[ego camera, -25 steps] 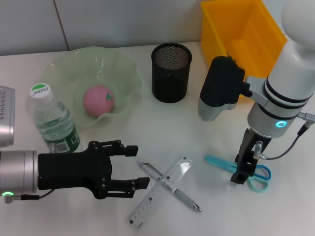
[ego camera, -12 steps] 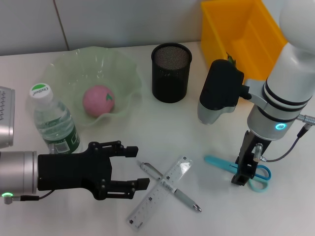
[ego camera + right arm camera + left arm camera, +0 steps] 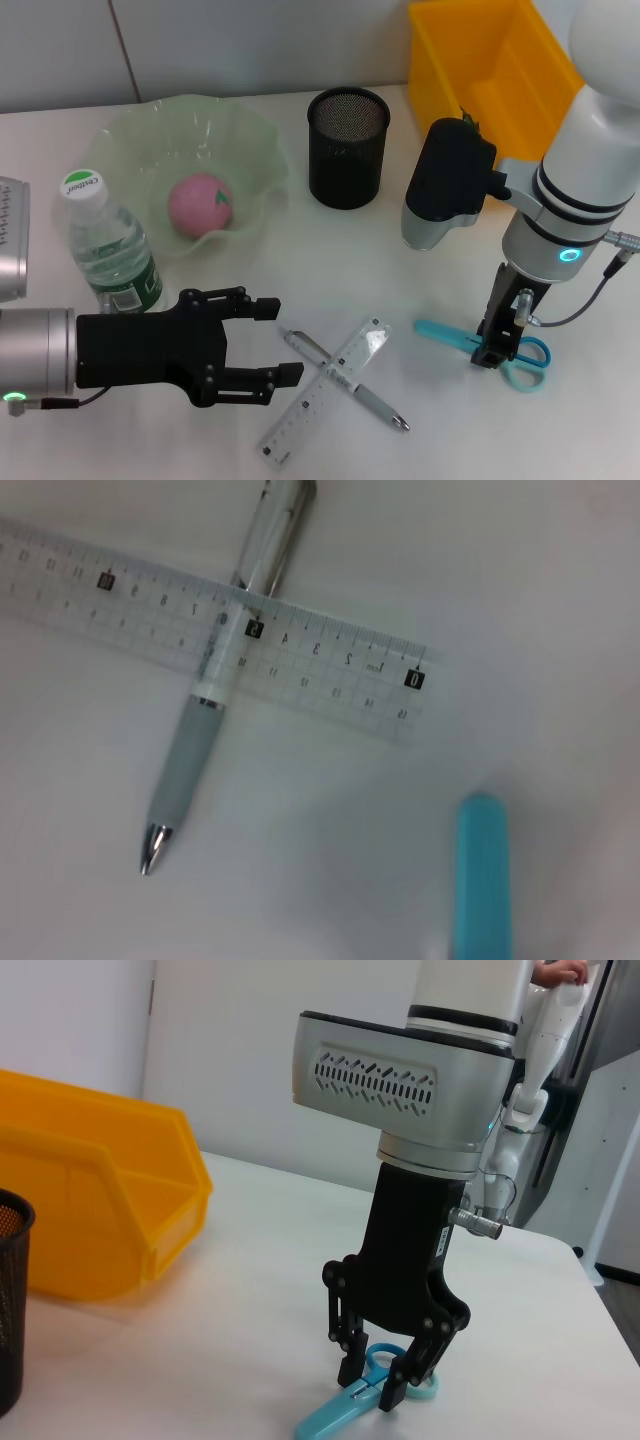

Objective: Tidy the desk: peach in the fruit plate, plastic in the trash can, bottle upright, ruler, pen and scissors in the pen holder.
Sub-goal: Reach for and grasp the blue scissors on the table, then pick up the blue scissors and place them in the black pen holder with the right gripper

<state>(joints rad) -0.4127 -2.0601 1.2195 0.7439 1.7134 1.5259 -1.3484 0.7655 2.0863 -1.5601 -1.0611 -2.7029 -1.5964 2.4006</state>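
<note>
My right gripper (image 3: 493, 352) stands low over the teal scissors (image 3: 478, 343), its open fingers (image 3: 348, 1368) on either side of them near the handles. A clear ruler (image 3: 325, 390) lies crossed over a pen (image 3: 350, 383) at the front middle; both also show in the right wrist view, ruler (image 3: 220, 640) and pen (image 3: 212, 695). My left gripper (image 3: 268, 345) hovers open just left of them. The peach (image 3: 200, 204) rests in the green fruit plate (image 3: 250, 140). The bottle (image 3: 108, 250) stands upright. The black mesh pen holder (image 3: 347, 147) is empty. No plastic waste is in view on the desk.
The yellow trash can (image 3: 490, 60) sits at the back right, behind my right arm. The bottle is close beside my left arm, between it and the fruit plate.
The right arm has shifted only very slightly over the scissors. Nothing else has moved.
</note>
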